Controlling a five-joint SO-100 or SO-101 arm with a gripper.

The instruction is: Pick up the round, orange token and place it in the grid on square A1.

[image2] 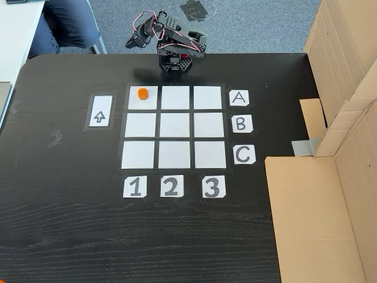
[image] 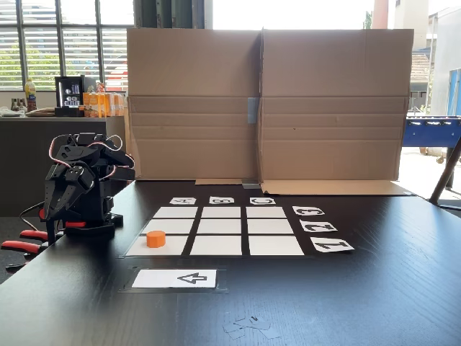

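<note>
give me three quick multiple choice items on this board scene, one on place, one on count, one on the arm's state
1. Where does the token sit?
A. square A1
B. centre cell
C. arrow card

2. How many cells has the grid?
A. six
B. nine
C. twelve

3. How is the arm?
A. folded up at the table edge
B. stretched over the grid
C. lifting the token

Answers: 1 A, it lies in the cell lining up with A and 1; 2 B, three rows of three; 3 A, the pincer is tucked in, away from the token.

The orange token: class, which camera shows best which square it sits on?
The fixed view from above: the token lies in the corner square in line with A and 1, both readable. In the low fixed view the token shows, but the labels are turned sideways.
</note>
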